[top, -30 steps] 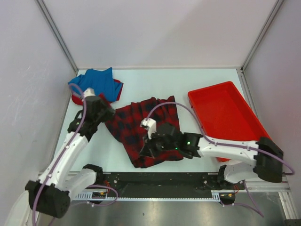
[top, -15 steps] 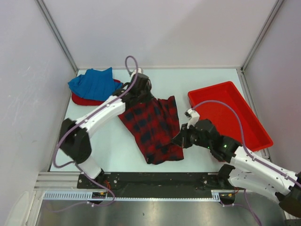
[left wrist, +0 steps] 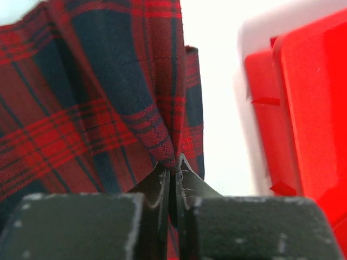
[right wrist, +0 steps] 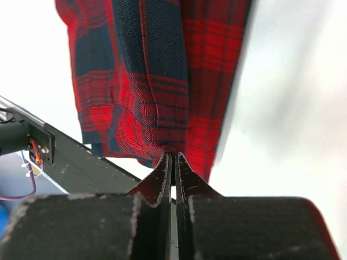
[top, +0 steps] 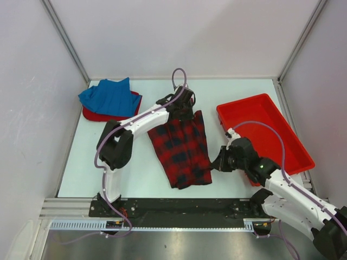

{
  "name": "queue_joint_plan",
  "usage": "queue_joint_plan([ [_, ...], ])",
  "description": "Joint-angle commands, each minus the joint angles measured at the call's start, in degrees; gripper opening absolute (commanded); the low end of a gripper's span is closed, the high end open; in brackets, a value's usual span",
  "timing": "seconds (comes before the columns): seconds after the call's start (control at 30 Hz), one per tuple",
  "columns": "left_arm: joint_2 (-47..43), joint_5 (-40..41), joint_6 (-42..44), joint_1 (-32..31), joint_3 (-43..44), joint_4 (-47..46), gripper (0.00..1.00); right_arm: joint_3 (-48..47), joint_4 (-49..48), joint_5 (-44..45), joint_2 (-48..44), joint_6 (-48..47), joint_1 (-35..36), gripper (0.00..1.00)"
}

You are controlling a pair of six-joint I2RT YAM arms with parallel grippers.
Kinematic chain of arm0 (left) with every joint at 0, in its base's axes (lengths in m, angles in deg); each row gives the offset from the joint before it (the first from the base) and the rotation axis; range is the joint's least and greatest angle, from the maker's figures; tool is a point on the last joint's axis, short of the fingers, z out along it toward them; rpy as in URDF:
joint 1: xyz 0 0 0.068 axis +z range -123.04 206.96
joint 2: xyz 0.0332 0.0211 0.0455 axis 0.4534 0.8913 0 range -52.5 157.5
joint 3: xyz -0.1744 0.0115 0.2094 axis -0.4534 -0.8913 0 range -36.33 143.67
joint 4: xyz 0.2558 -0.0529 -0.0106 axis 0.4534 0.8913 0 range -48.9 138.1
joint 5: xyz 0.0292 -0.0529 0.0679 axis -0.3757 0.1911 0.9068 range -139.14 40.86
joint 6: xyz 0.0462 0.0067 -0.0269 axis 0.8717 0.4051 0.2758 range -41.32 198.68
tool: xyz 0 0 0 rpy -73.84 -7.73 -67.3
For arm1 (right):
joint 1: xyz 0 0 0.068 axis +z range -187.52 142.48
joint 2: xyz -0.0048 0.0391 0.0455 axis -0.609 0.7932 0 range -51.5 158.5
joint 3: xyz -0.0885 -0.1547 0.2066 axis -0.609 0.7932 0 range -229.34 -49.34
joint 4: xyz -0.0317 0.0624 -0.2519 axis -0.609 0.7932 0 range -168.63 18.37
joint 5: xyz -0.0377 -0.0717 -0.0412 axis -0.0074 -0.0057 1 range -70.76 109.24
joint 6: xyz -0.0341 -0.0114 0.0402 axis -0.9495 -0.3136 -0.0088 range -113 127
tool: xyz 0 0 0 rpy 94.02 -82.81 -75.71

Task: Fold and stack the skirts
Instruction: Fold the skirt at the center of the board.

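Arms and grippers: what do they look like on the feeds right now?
The left arm and right arm have white link shells and black joints, each trailed by a looping purple cable. Left gripper and right gripper have dark tapered fingers, scuffed with pale specks.

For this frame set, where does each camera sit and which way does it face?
Top external: above and behind the arm bases, looking down on the table; both arms show.
Left wrist: on the left arm, looking along the left gripper, shut on the plaid skirt; tray at right.
Right wrist: looking along the right gripper, shut on the same skirt.
Shared: the plaid skirt, in all three.
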Motion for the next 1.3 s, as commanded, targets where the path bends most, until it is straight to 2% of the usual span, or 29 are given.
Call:
queue_joint_plan([
  [0.0, 2.6, -4.0, 3.5, 0.5, 3.0, -4.0, 0.10, 1.9, 5.3, -3.6, 1.6, 1.6, -0.7, 0.00],
  [0.07, 3.6, -6.4, 5.5, 0.5, 2.9, -4.1, 0.18, 2.2, 6.9, -4.3, 2.0, 1.5, -0.7, 0.00],
  [0.13, 4.2, -10.9, 6.3, 0.4, 2.1, -4.5, 0.22, 2.7, 7.8, -5.8, 2.4, 2.0, -0.6, 0.00],
  [0.17, 4.2, -11.7, 7.2, 0.4, 0.7, -5.4, 0.30, 2.9, 7.8, -6.5, 2.6, 2.2, -0.6, 0.00],
  [0.23, 3.0, -13.2, 8.0, 0.1, -0.6, -6.2, 0.38, 3.3, 8.4, -8.7, 2.8, 2.7, -0.3, 0.00],
  [0.27, 2.5, -13.5, 9.2, 0.0, -1.7, -6.8, 0.52, 3.3, 8.7, -8.6, 2.5, 3.6, 0.0, 0.00],
  [0.33, 0.3, -13.7, 10.7, -0.2, -2.6, -7.1, 0.65, 3.3, 9.9, -9.0, 1.3, 3.7, 0.2, 0.00],
  [0.37, -0.7, -13.7, 11.1, -0.3, -3.3, -7.5, 0.75, 3.3, 9.9, -10.3, 1.0, 3.6, 0.2, 0.06],
  [0.4, -1.6, -13.8, 11.5, -0.2, -3.6, -7.7, 0.79, 3.0, 9.9, -10.8, 1.0, 3.6, 0.1, 0.11],
  [0.43, -3.6, -14.3, 12.5, -0.2, -4.1, -7.7, 0.94, 2.8, 10.5, -10.8, 0.7, 3.6, 0.3, 0.33],
  [0.47, -4.5, -14.3, 12.9, -0.2, -4.1, -7.6, 0.99, 2.7, 10.3, -10.6, 0.5, 3.6, 0.2, 0.44],
  [0.53, -7.3, -13.2, 14.6, -0.3, -3.8, -7.0, 1.00, 1.0, 10.6, -10.5, -0.2, 3.3, 0.2, 0.60],
  [0.77, -16.3, -7.0, 18.0, 0.1, -6.9, -4.6, 1.00, -8.8, 16.7, -7.0, -3.7, 0.0, 1.0, 0.71],
  [0.83, -17.6, -7.0, 18.4, 1.1, -9.7, -6.2, 1.00, -10.7, 15.1, -6.9, -3.9, -0.7, 1.2, 0.80],
  [0.9, -17.8, -8.4, 18.0, 2.8, -11.0, -6.3, 1.00, -13.1, 11.2, -7.2, -2.8, 0.2, 1.6, 0.82],
  [0.93, -17.6, -9.5, 17.6, 3.5, -12.7, -6.9, 1.00, -13.6, 9.3, -7.9, -1.9, 0.5, 2.0, 0.99],
  [1.07, -16.8, -12.7, 17.7, 5.0, -19.1, -11.0, 1.00, -13.7, -1.4, -8.3, 5.4, 1.4, 9.8, 1.00],
  [1.1, -16.2, -13.4, 17.1, 5.3, -20.7, -12.1, 1.00, -13.7, -4.6, -8.0, 9.8, 1.8, 10.9, 1.00],
  [1.2, -14.4, -16.5, 15.6, 7.2, -25.9, -16.3, 1.00, -13.0, -5.5, -2.4, 17.6, 7.6, 13.3, 1.00],
  [1.27, -13.1, -15.1, 14.8, 8.4, -27.8, -17.1, 1.00, -12.0, -4.0, 0.3, 21.5, 11.3, 13.1, 1.00],
])
